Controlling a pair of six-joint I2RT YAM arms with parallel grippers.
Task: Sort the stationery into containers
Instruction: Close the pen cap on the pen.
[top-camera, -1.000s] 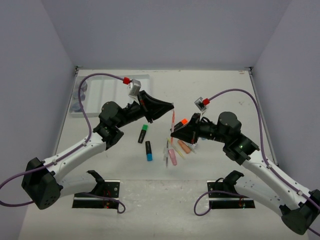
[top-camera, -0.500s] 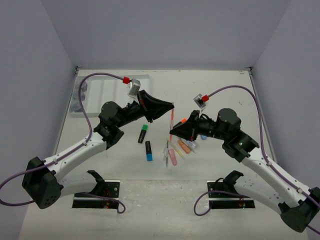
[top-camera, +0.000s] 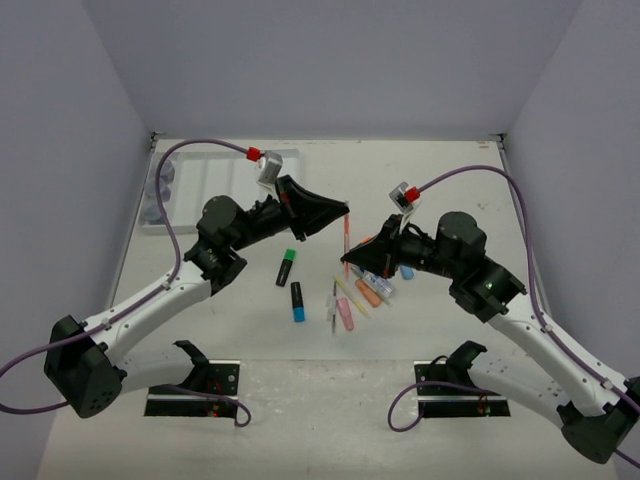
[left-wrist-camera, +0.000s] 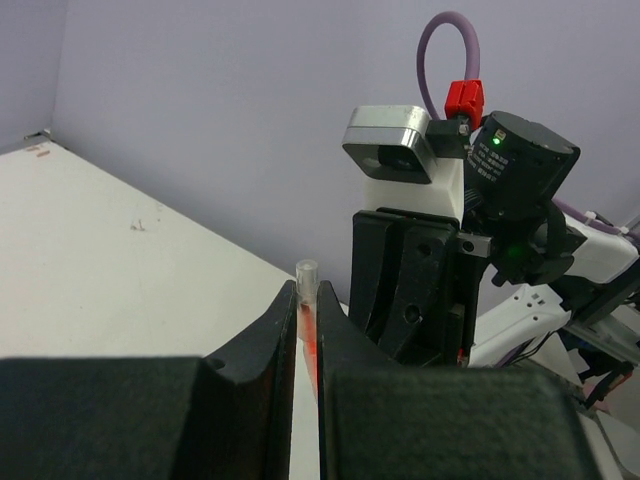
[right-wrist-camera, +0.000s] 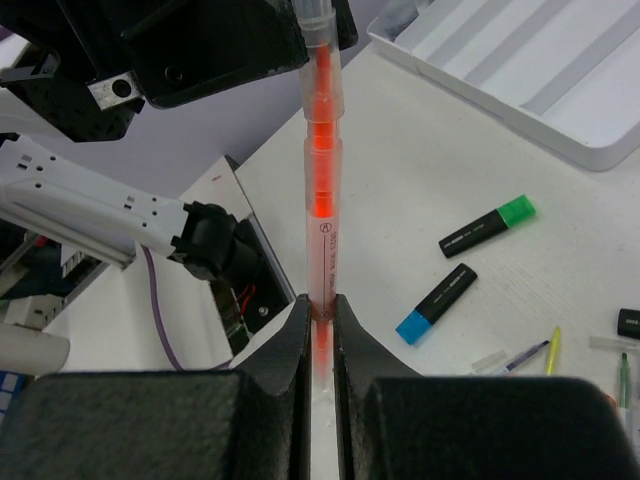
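Risk | orange pen (right-wrist-camera: 321, 150) pinched by left gripper (left-wrist-camera: 307, 302) and right gripper (right-wrist-camera: 320, 306) together | bent or dropped if release is mistimed

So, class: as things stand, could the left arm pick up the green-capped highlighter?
Probably not yet. The left end effector is shut on the red pen, which the right end effector also grips. The green-capped highlighter lies uncovered on the table, close by.
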